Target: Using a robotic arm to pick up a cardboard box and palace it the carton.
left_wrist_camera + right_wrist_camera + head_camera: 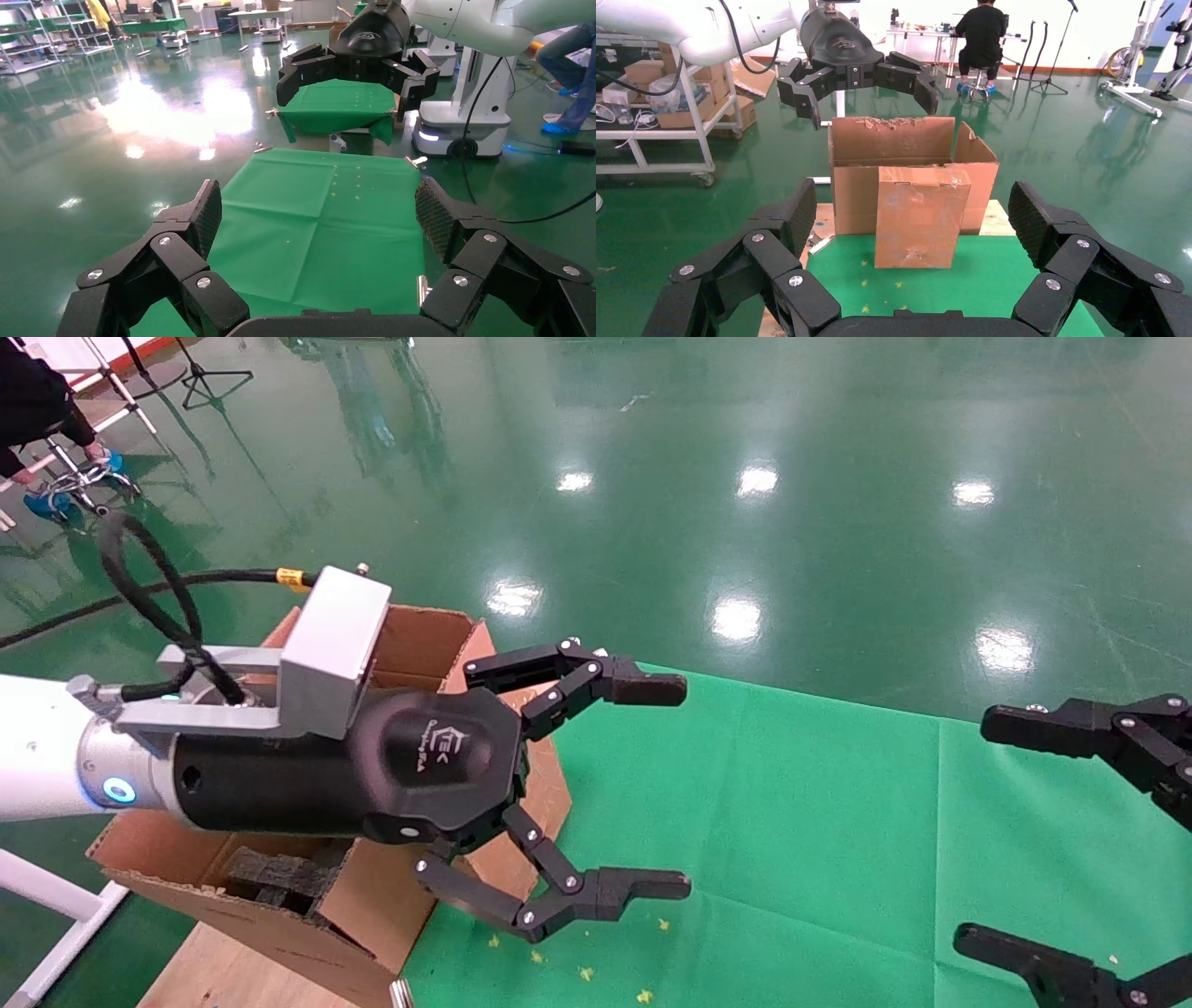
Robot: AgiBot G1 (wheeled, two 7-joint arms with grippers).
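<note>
Glossy green flooring surrounds the desk (838,822), draped in green cloth. At its left edge stands the carton (905,175), flaps up, black foam (275,877) inside. Above it hangs the left end effector (652,784), fingers spread wide and holding nothing. The right end effector (1024,831) waits over the desk's right side, equally wide and empty. A small cardboard box shows in the right wrist view.
</note>
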